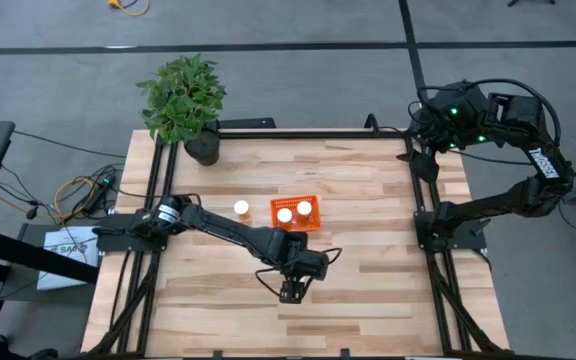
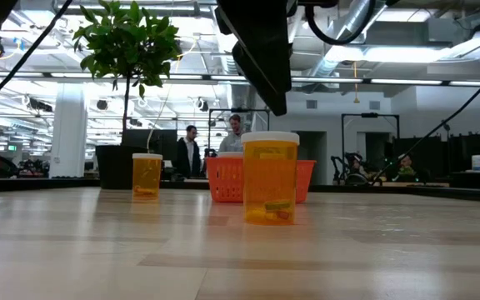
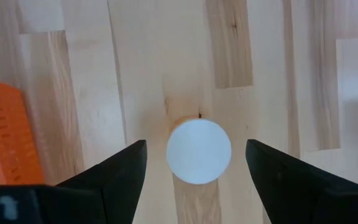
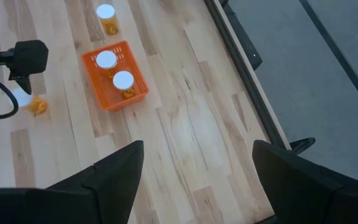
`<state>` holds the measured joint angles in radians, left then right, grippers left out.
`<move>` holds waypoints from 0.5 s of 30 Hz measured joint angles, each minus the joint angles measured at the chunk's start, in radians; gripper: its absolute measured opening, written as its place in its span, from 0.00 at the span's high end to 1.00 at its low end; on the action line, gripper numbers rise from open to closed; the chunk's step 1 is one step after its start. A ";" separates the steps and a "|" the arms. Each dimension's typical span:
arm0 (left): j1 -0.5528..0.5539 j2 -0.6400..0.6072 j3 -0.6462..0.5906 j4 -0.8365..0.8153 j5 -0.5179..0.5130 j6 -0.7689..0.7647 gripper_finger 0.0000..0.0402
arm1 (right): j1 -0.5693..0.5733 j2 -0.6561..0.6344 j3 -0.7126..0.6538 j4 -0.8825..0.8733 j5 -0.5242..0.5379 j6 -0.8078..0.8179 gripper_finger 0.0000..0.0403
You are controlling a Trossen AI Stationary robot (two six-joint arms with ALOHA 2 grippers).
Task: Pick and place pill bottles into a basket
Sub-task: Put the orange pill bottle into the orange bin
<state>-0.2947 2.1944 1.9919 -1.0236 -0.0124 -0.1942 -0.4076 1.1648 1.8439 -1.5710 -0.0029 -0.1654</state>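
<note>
The orange basket [image 1: 295,213] stands mid-table and holds two white-capped pill bottles [image 1: 284,215], [image 1: 305,209]. A third bottle [image 1: 241,208] stands upright on the table to the basket's left. A fourth bottle [image 3: 199,151] stands upright on the table near the front, below my left gripper; it also shows in the low view [image 2: 270,177]. My left gripper [image 3: 196,163] hangs above it, open, pointing down, a finger on either side of the white cap and apart from it. My right gripper [image 4: 197,163] is open and empty, raised at the table's far right corner.
A potted plant [image 1: 184,100] in a dark pot stands at the table's far left corner. Black frame rails [image 1: 423,200] run along the table's left and right sides. People stand in the room beyond the table [image 2: 190,154].
</note>
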 joint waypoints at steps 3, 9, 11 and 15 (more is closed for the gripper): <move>0.000 0.000 0.000 -0.011 0.017 -0.009 0.34 | 0.000 0.000 0.000 0.000 0.000 0.000 0.26; -0.002 0.000 0.000 -0.018 0.025 -0.016 0.34 | 0.000 0.000 0.000 0.000 0.000 0.000 0.26; -0.004 0.000 0.000 -0.018 0.025 -0.016 0.34 | 0.000 0.000 0.000 0.000 0.000 0.000 0.26; -0.006 0.029 -0.002 -0.022 0.049 -0.017 0.31 | 0.000 0.000 0.000 0.000 0.000 0.000 0.26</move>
<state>-0.3005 2.2234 1.9900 -1.0460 0.0369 -0.2108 -0.4072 1.1652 1.8439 -1.5711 -0.0032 -0.1650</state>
